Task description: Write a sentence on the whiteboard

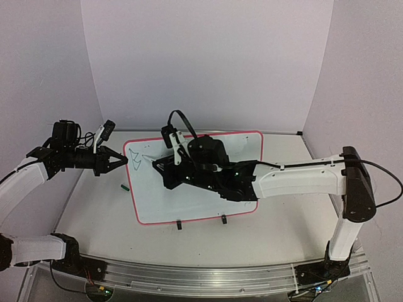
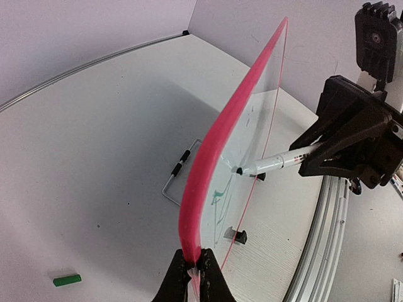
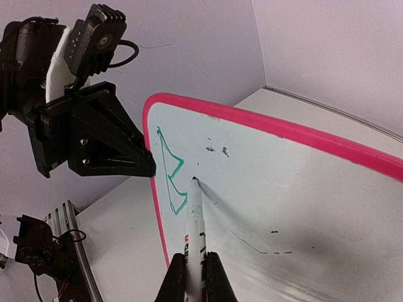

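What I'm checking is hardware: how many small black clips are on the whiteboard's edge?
2. Both sit on the near long edge of the large white, red-framed whiteboard: one small black clip left of centre, the other right of it. Others may hide under the right arm.

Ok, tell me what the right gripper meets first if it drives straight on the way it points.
The whiteboard: the right gripper holds a marker whose tip is at the board face, apparently touching.
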